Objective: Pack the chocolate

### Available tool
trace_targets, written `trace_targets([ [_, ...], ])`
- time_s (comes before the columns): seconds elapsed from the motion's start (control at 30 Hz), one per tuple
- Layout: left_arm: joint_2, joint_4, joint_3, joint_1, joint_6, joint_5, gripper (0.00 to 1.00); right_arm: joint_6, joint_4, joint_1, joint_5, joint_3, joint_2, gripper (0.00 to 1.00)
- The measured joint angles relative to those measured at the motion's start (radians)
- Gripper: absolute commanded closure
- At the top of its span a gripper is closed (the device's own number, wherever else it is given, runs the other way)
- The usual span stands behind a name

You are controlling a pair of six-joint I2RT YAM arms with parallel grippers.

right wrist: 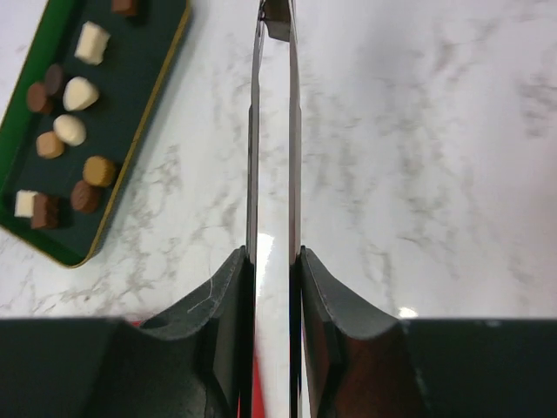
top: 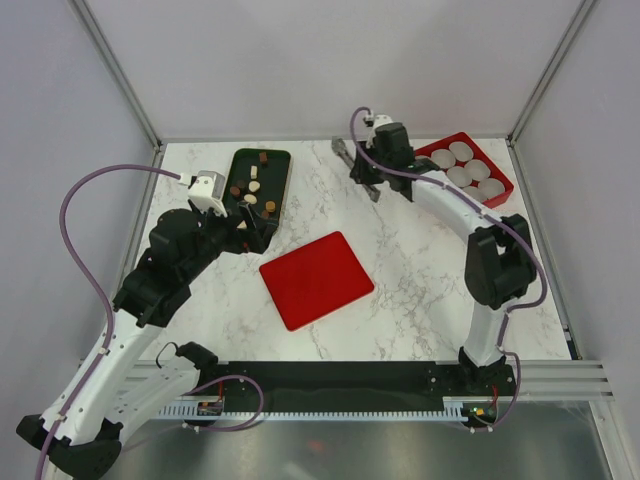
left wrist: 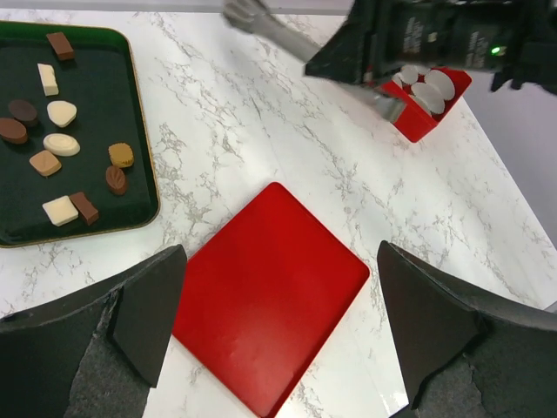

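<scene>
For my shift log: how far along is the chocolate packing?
Done: nothing visible; cups in the red box look empty. In hand: right gripper clamps tongs; left gripper is open. Left: every chocolate, all lying on the dark tray.

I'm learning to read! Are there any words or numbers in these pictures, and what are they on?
None: no word, number or label can be read in any view.
The chocolate, green tray, red board, red box, paper cups and tongs show no print.
Only sign: a small green light on the right arm.
</scene>
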Motion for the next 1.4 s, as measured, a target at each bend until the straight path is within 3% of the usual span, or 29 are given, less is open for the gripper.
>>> trace_targets([
  [0.27,0.005,0.001,0.000,0.000,0.000,0.002,0.01,-0.007,-0.059,-0.219,0.135,-0.050,-0.133,0.73],
  [0.63,0.014,0.003,0.000,0.000,0.000,0.025,0.01,0.042,-0.148,-0.430,0.244,-0.039,-0.130,0.73],
  [1.0,0.022,0.003,0.000,0.000,0.000,0.028,0.01,0.070,-0.177,-0.527,0.234,0.000,-0.040,0.72],
  [1.4,0.026,0.003,0.000,0.006,0.000,0.028,0.01,0.071,-0.185,-0.540,0.204,0.089,0.056,0.69],
])
